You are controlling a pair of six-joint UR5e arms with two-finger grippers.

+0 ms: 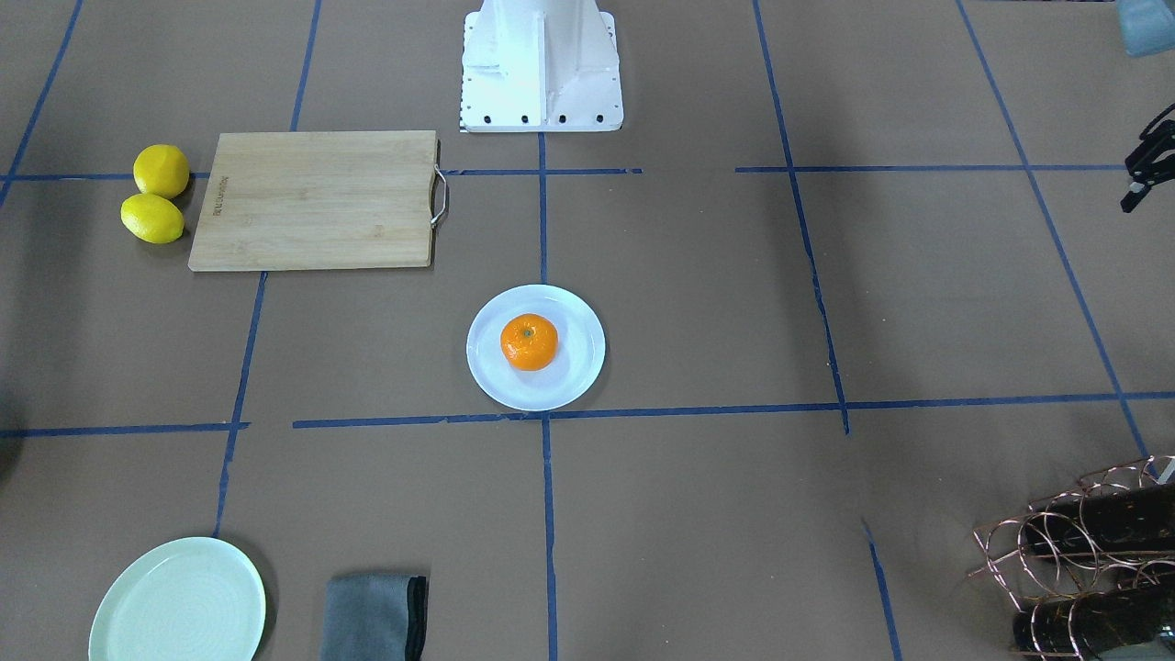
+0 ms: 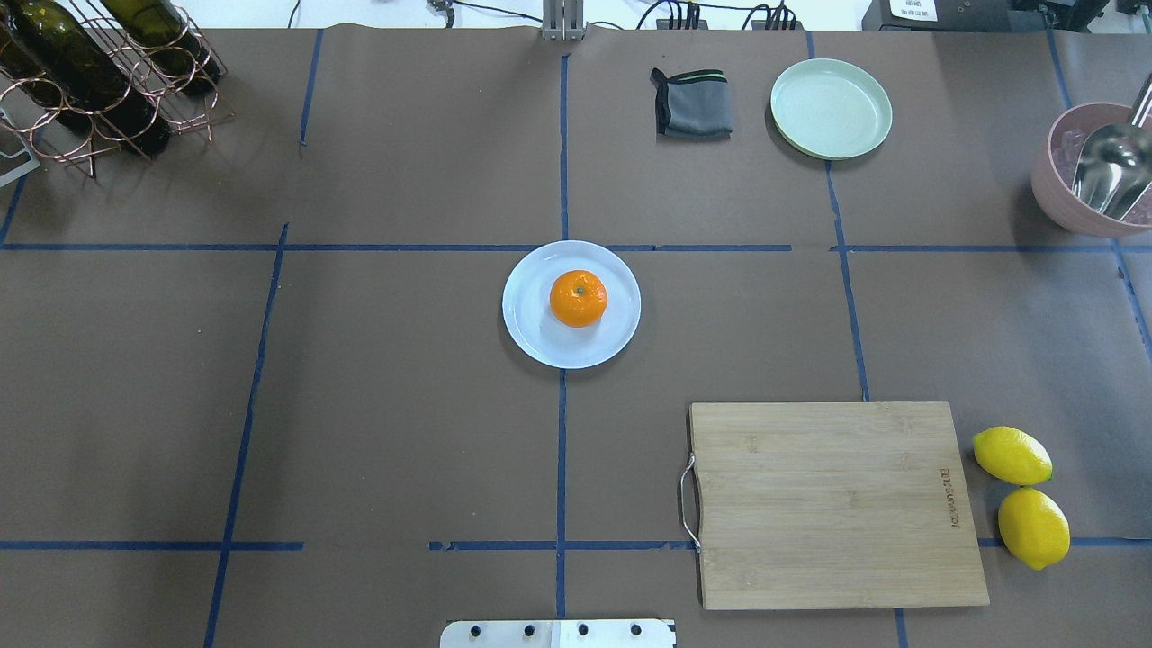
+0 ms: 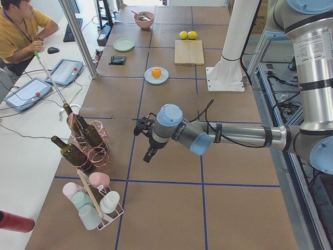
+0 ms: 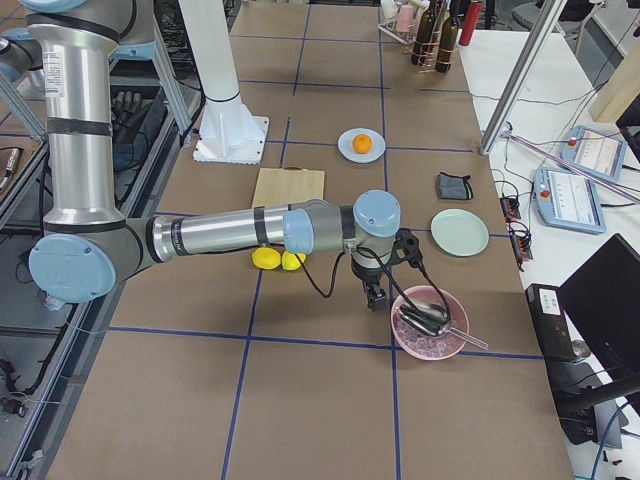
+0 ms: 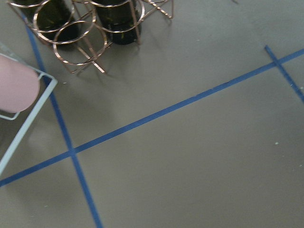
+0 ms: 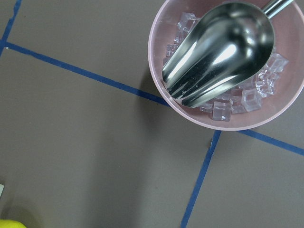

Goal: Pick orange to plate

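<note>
The orange [image 2: 578, 298] sits stem-up on the white plate [image 2: 540, 345] at the middle of the table, a little off the plate's centre; the front view shows the orange [image 1: 529, 341] and the plate [image 1: 580, 375] as well. Both grippers are far from it. My left gripper [image 3: 148, 156] hangs over bare table near the wine rack, and only a black part of it [image 1: 1136, 193] shows at the front view's edge. My right gripper [image 4: 376, 296] hovers beside the pink bowl. Neither wrist view shows fingers, but both grippers are open.
A wooden cutting board [image 2: 832, 504] lies at the near right, two lemons [image 2: 1012, 454] beside it. A pale green plate [image 2: 830, 108] and grey cloth [image 2: 691, 103] lie at the far side. A pink bowl [image 6: 164, 102] holds ice and a metal scoop. A wine rack [image 2: 90, 81] stands far left.
</note>
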